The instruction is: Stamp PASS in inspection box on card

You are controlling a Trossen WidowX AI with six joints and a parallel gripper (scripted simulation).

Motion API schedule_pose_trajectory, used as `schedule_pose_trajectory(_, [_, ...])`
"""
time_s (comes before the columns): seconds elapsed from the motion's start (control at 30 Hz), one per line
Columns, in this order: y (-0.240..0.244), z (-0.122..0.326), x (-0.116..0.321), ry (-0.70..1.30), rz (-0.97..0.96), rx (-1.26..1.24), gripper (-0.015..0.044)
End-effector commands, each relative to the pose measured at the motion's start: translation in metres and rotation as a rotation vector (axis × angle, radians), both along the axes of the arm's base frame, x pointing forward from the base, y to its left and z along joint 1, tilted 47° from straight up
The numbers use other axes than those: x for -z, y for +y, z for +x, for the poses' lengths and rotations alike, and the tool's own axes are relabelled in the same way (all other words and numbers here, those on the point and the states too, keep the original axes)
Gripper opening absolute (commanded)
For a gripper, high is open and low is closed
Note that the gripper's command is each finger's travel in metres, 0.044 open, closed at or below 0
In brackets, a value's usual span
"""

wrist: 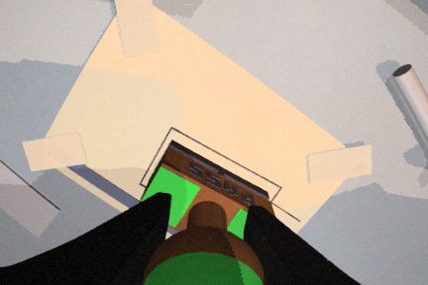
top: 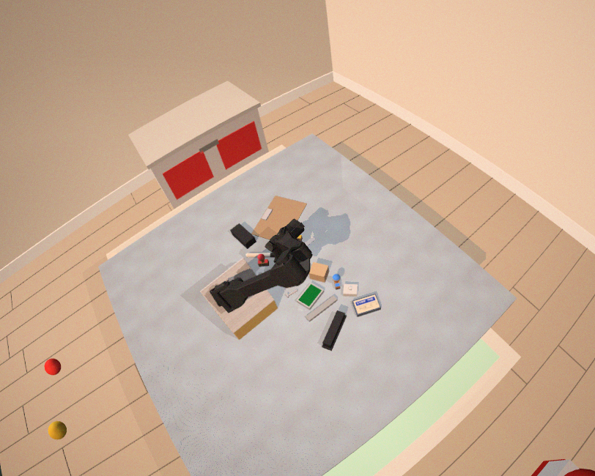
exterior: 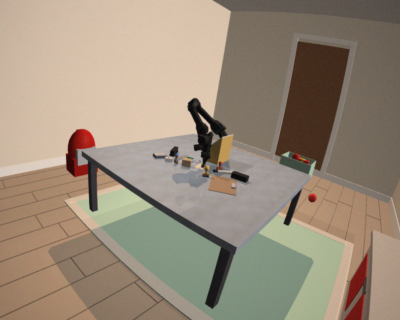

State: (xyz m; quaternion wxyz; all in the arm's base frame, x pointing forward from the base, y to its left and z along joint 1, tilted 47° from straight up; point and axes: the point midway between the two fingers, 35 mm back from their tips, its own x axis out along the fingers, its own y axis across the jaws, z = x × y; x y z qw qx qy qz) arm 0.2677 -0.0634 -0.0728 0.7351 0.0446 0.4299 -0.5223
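Observation:
My gripper is shut on the PASS stamp, which has a brown block, green patches and a green-topped knob. The lettering on the block reads PASS, upside down in the wrist view. The cream card lies taped at its corners beneath it. The stamp stands over the inspection box, whose far outline shows around the block. Its near side is hidden, and so is any print under the stamp. Whether the block touches the card cannot be told. The green ink pad lies open on the bench.
A red-knobbed stamp, a yellow-knobbed stamp and a blue-knobbed stamp stand nearby. A cardboard block, a clipboard, a black block and a marker are also around.

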Motion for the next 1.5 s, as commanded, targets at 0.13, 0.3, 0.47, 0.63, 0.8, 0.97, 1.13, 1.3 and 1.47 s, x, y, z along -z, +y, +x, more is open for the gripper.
schedule_pose_trajectory(0.13, [-0.001, 0.0, 0.0, 0.001, -0.003, 0.001, 0.0])
schedule_pose_trajectory(0.3, [-0.001, 0.0, 0.0, 0.001, -0.003, 0.001, 0.0])
schedule_pose_trajectory(0.47, [0.0, 0.0, -0.001, 0.001, -0.003, 0.001, 0.0])
schedule_pose_trajectory(0.63, [0.002, 0.0, -0.003, 0.001, -0.002, 0.001, 0.0])
schedule_pose_trajectory(0.8, [0.003, -0.001, -0.004, 0.001, -0.002, 0.001, 0.0])
schedule_pose_trajectory(0.97, [0.005, -0.001, -0.006, 0.001, -0.002, 0.001, 0.0])
schedule_pose_trajectory(1.13, [0.006, -0.001, -0.007, 0.001, -0.002, 0.001, 0.0])
schedule_pose_trajectory(1.3, [0.012, -0.001, -0.012, 0.001, 0.0, 0.0, 0.0])
schedule_pose_trajectory(1.47, [0.018, -0.001, -0.016, 0.001, 0.002, 0.0, 0.0])
